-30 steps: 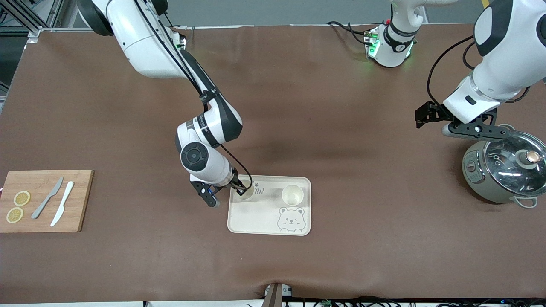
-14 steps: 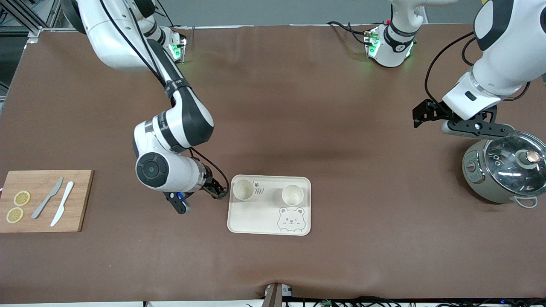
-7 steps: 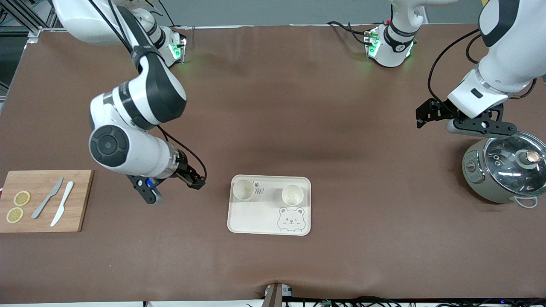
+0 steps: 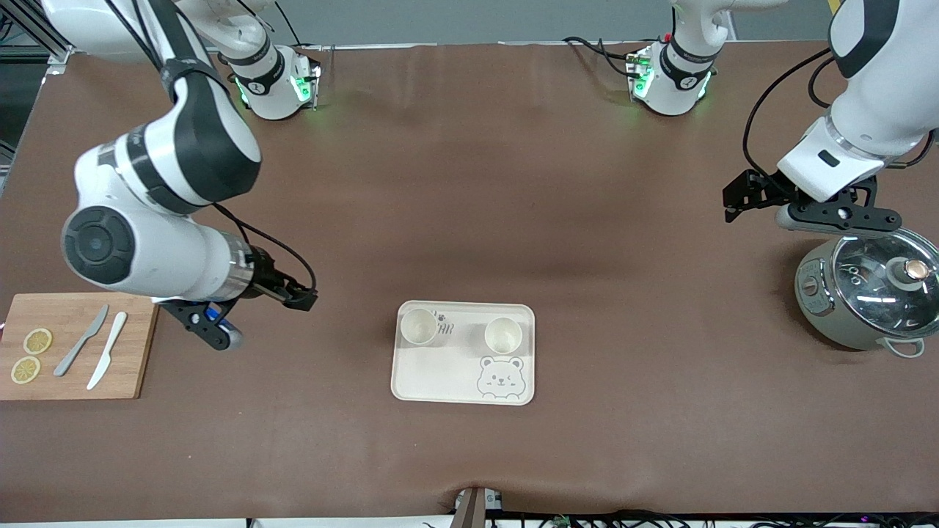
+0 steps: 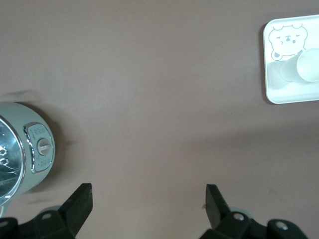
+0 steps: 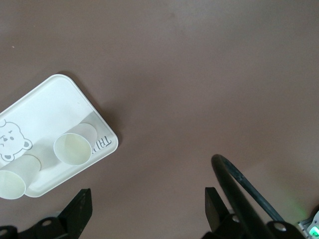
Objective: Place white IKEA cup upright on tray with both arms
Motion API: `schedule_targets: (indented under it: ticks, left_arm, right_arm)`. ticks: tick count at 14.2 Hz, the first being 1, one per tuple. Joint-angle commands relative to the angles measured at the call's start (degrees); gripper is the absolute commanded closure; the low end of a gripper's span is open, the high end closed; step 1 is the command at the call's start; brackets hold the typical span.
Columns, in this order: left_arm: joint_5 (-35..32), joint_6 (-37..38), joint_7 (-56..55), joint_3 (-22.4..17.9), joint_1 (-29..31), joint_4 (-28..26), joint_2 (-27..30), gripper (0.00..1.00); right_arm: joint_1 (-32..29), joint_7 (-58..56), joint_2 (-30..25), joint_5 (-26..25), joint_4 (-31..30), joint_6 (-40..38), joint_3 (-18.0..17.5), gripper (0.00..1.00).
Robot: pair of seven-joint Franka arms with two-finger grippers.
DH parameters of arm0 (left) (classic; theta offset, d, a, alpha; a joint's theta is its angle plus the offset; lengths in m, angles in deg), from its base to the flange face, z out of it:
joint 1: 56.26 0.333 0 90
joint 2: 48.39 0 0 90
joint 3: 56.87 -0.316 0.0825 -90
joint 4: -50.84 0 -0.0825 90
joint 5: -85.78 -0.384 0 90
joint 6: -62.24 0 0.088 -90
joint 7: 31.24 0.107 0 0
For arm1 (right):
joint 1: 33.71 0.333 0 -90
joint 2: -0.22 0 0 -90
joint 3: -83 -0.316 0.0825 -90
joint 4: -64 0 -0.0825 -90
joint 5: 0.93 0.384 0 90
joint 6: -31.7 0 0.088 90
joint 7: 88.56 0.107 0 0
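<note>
The cream bear tray [image 4: 433,374] lies on the brown table nearer the front camera. Two white cups stand upright on it: one [image 4: 419,325] toward the right arm's end, one [image 4: 502,334] toward the left arm's end. My right gripper [image 4: 299,298] is open and empty over bare table between the tray and the cutting board. Its wrist view shows the tray [image 6: 45,109], both cups [image 6: 74,147] [image 6: 12,181] and the open gripper [image 6: 147,209]. My left gripper [image 4: 731,202] is open and empty over the table beside the cooker. Its wrist view [image 5: 148,204] shows the tray [image 5: 279,89] and one cup [image 5: 309,67].
A wooden cutting board [image 4: 139,345] with two lemon slices [image 4: 37,341] and two knives [image 4: 106,350] lies at the right arm's end. A grey-green cooker [image 4: 866,293] with a glass lid stands at the left arm's end, also in the left wrist view [image 5: 20,149].
My right gripper has let go of the cup on the tray and drawn away toward the cutting board end, rising. The cup stays upright. The left arm has shifted only slightly.
</note>
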Motion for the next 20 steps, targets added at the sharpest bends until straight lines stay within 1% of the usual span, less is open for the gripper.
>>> schedule_targets:
  ticks: [1, 2, 4, 5, 6, 8, 9, 11, 13, 14, 16, 18, 20]
  left_arm:
    - [-1.32, 0.05, 0.84, 0.23, 0.47, 1.4, -0.59, 0.0]
    - [-1.32, 0.14, 0.84, 0.14, 0.47, 1.4, -0.59, 0.0]
    - [-1.32, 0.22, 0.84, 0.23, 0.38, 1.31, -0.59, 0.0]
    - [-1.24, 0.22, 0.67, 0.23, 0.29, 1.31, -0.59, 0.0]
    - [-1.32, 0.31, 0.67, 0.23, 0.29, 1.31, -0.59, 0.0]
    - [-1.24, 0.31, 0.84, 0.31, 0.38, 1.4, -0.59, 0.0]
    - [-1.24, 0.31, 0.76, 0.31, 0.38, 1.4, -0.59, 0.0]
    - [-1.15, 0.31, 0.84, 0.31, 0.38, 1.4, -0.59, 0.0]
    - [-0.97, 0.4, 0.67, 0.31, 0.38, 1.4, -0.59, 0.0]
    - [-0.89, 0.49, 0.75, 0.31, 0.38, 1.4, -0.5, 0.0]
    - [-0.89, 0.58, 0.67, 0.31, 0.38, 1.4, -0.5, 0.0]
    - [-0.8, 0.58, 0.67, 0.31, 0.38, 1.4, -0.5, 0.0]
    - [-0.71, 0.58, 0.67, 0.31, 0.38, 1.4, -0.5, 0.0]
  right_arm:
    - [-5.79, -5.0, -3.18, -1.8, -1.14, -1.09, -5.46, 0.0]
    - [-6.42, -6.85, -3.45, -1.71, -1.14, -1.35, -5.38, 0.0]
    - [-6.42, -9.93, -4.24, -2.23, -0.61, -5.56, -4.68, 0.0]
    - [-6.25, -11.86, -4.5, -3.02, -0.52, -6.19, -4.5, 0.0]
    - [-6.16, -15.1, -5.72, -5.12, -0.52, -7.06, -4.33, 0.0]
    - [-6.42, -26.23, -7.57, -9.6, -0.52, -9.52, -4.33, 0.0]
    - [-6.51, -31.69, -9.23, -10.66, -0.87, -10.14, -3.8, 0.0]
    - [-6.51, -38.39, -11.96, -10.59, -1.49, -11.37, -0.65, 0.0]
    - [-6.69, -42.88, -13.29, -10.67, -1.58, -12.6, -0.28, 0.0]
    - [-6.95, -45.77, -13.55, -10.67, -1.58, -12.96, 0.59, 0.0]
    - [-7.22, -53.33, -14.96, -10.24, -2.54, -14.19, 3.74, 0.0]
    - [-7.13, -58.17, -18.29, -9.01, -6.83, -12.88, 6.65, 0.0]
    - [-7.13, -59.16, -21.8, -8.92, -10.52, -11.21, 7.54, 0.0]
